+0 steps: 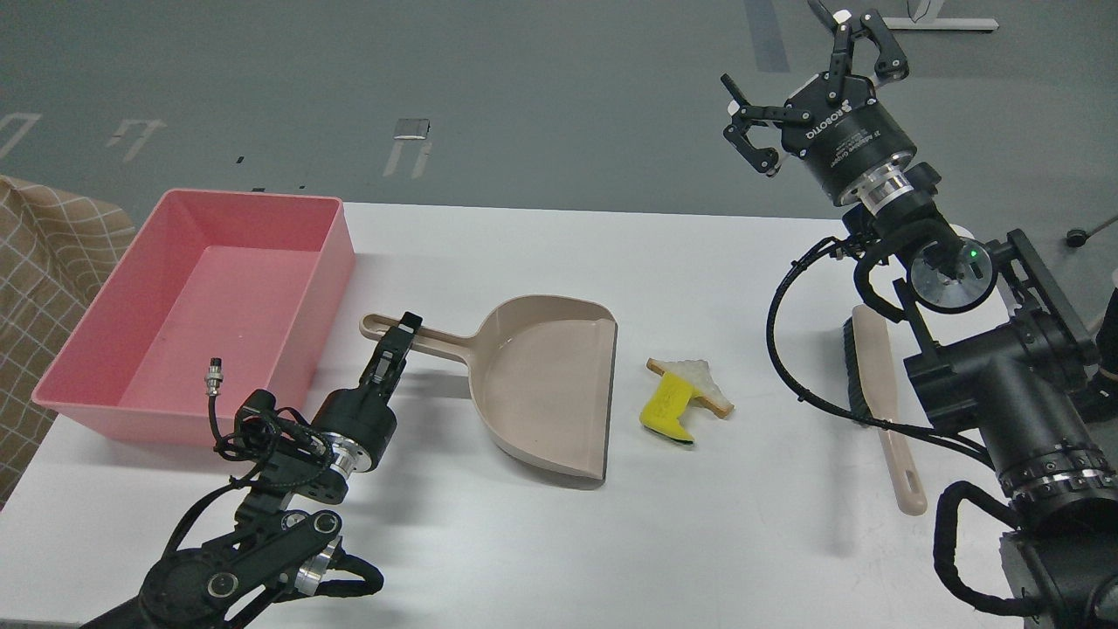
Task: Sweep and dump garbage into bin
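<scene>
The garbage lies mid-table: a white bread slice piece point(699, 381) with a brown crust, and a yellow sponge block point(666, 408) with a green edge leaning on it. A beige dustpan point(543, 384) lies just left of them, mouth toward them. My left gripper point(397, 336) is shut on the dustpan's handle point(437, 343), near its far end. The pink bin point(210, 306) stands at the left, empty. My right gripper point(799, 83) is open and empty, raised high above the table's far right.
A beige long-handled brush point(884, 411) lies on the table at the right, partly behind my right arm and its cables. A brown checked cloth point(35, 262) lies beyond the table's left edge. White table surface shows between scraps and brush.
</scene>
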`<state>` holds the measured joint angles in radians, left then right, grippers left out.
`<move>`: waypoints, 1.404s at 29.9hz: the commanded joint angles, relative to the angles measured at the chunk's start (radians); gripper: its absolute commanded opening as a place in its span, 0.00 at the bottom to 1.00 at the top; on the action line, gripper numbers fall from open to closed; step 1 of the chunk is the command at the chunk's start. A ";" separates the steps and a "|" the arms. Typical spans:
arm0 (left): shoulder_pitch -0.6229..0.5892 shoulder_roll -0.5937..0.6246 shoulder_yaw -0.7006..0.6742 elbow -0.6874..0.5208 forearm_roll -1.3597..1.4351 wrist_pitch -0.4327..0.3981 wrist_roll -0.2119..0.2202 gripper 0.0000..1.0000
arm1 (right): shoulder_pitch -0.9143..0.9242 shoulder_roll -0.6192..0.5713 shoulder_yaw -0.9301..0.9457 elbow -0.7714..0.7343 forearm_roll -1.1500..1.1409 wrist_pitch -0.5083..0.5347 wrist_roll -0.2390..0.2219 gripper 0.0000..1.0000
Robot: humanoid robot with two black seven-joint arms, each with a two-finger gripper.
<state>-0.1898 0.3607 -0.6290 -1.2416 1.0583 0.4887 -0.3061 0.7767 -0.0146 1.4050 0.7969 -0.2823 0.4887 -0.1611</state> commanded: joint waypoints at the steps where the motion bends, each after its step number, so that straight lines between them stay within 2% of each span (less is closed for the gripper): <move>1: 0.000 0.000 0.000 -0.001 0.002 0.000 -0.001 0.00 | 0.003 -0.001 -0.001 0.001 0.000 0.000 0.000 1.00; 5: 0.000 0.001 0.002 -0.001 0.002 0.000 -0.001 0.00 | 0.007 -0.005 -0.044 0.002 -0.002 0.000 -0.002 1.00; 14: 0.004 0.000 0.002 -0.009 0.005 0.000 -0.002 0.00 | 0.056 -0.174 -0.381 0.031 -0.009 0.000 0.000 1.00; 26: 0.001 0.001 0.000 -0.010 0.005 0.000 -0.001 0.00 | 0.180 -0.363 -0.705 0.047 -0.247 0.000 -0.002 1.00; 32: 0.003 0.001 0.002 -0.012 0.006 0.000 -0.002 0.00 | 0.203 -0.389 -0.755 0.051 -0.351 0.000 0.000 1.00; 42: 0.000 0.003 0.002 -0.012 0.006 0.000 -0.002 0.00 | 0.213 -0.487 -0.756 0.103 -0.362 0.000 -0.002 1.00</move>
<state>-0.1871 0.3633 -0.6274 -1.2534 1.0646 0.4887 -0.3083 0.9919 -0.4767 0.6473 0.8743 -0.6458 0.4889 -0.1639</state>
